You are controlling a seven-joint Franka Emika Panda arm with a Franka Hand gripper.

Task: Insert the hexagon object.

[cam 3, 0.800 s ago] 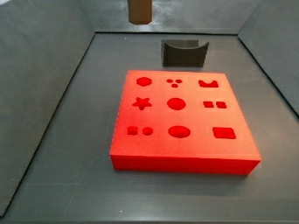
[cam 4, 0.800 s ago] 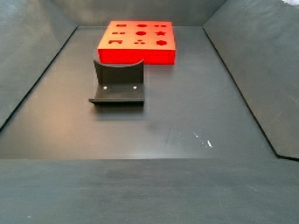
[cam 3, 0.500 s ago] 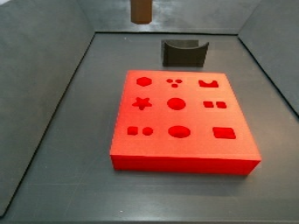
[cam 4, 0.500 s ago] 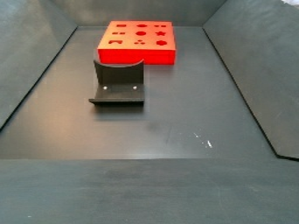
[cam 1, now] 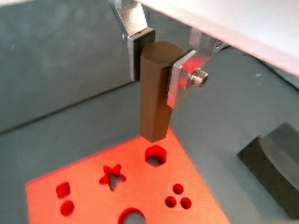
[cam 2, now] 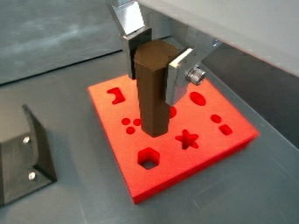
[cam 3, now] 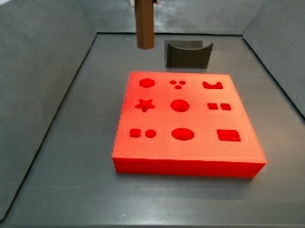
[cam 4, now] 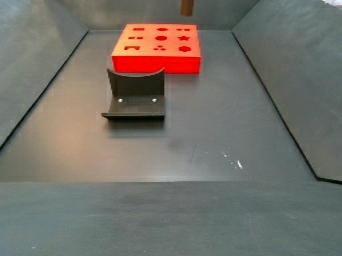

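Observation:
My gripper (cam 1: 160, 66) is shut on the hexagon object (cam 1: 155, 92), a long brown peg held upright between the silver fingers (cam 1: 184, 72). Both wrist views show this grip (cam 2: 160, 66). The peg (cam 2: 153, 87) hangs above the red block (cam 2: 176, 140), which has several shaped holes. The hexagon hole (cam 1: 156, 157) lies just beyond the peg's lower end, and it also shows in a wrist view (cam 2: 149, 159). In a side view the peg (cam 3: 143, 22) hangs over the floor behind the red block (cam 3: 191, 125); the gripper itself is above that frame. In a side view only the peg's tip (cam 4: 189, 6) shows.
The dark fixture (cam 3: 188, 53) stands on the floor behind the red block, and it shows in a side view (cam 4: 134, 95) and in both wrist views (cam 1: 274, 157) (cam 2: 24, 162). Grey walls (cam 3: 48, 80) slope up around the floor.
The peg has come down: in a side view its lower end now reaches well below where it was, still behind the red block.

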